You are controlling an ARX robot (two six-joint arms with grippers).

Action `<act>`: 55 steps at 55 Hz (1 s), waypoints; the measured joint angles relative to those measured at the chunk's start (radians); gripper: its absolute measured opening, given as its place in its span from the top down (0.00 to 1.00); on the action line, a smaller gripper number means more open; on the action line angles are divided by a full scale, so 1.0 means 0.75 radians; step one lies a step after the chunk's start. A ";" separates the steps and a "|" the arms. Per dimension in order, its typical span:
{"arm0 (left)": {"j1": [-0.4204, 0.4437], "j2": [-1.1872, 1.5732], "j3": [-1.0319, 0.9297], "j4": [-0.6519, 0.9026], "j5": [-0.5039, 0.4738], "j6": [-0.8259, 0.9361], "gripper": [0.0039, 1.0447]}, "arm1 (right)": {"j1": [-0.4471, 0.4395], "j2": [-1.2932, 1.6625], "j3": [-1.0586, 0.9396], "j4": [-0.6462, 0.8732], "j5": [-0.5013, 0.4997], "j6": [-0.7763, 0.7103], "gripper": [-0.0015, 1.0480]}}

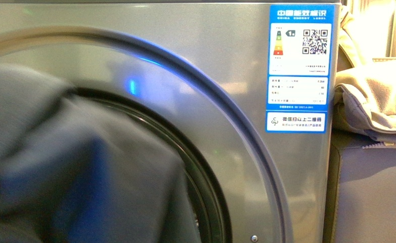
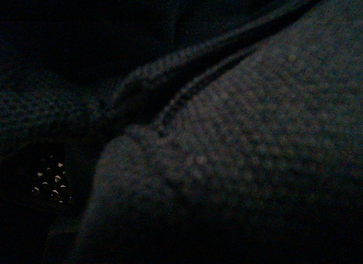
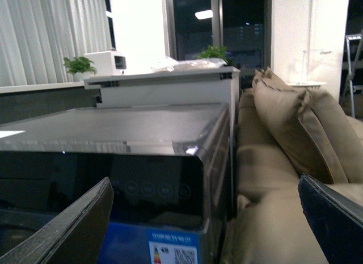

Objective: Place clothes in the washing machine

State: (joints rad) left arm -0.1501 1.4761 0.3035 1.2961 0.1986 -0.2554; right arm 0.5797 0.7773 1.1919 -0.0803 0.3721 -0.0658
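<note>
Clothes [image 1: 69, 167] at left, blurred, hanging across washer [image 1: 226, 66] porthole, probably partly inside. Left fingers hidden under knit: cannot tell grip. To do well: push deep past dark rim [image 1: 206, 187], keep hem off it. Right gripper [image 3: 204, 179] spread wide, empty, in front of washer. Count: clothes one, washer one, label [image 1: 298, 68] one, cream fabric [image 1: 375, 98] one, far right.

washing machine [image 1: 226, 76]: silver-grey metal, smooth, satin sheen
porthole rim [image 1: 206, 187]: dark, glossy
energy label [image 1: 298, 68]: smooth blue-white sticker, upper right
clothes [image 1: 84, 172]: matt dark blue-grey knit cloth, fine pebbly weave, lower left
cream fabric [image 1: 372, 96]: soft matt cloth, right edge
</note>
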 joint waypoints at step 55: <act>0.007 0.610 0.464 -0.105 -0.152 0.152 0.94 | -0.766 -0.779 -1.236 0.011 -0.489 0.089 0.98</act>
State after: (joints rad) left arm -0.1452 1.9335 0.6514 1.2175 0.0849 -0.1413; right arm 0.0051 0.1932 0.2649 -0.0719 0.0051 0.0006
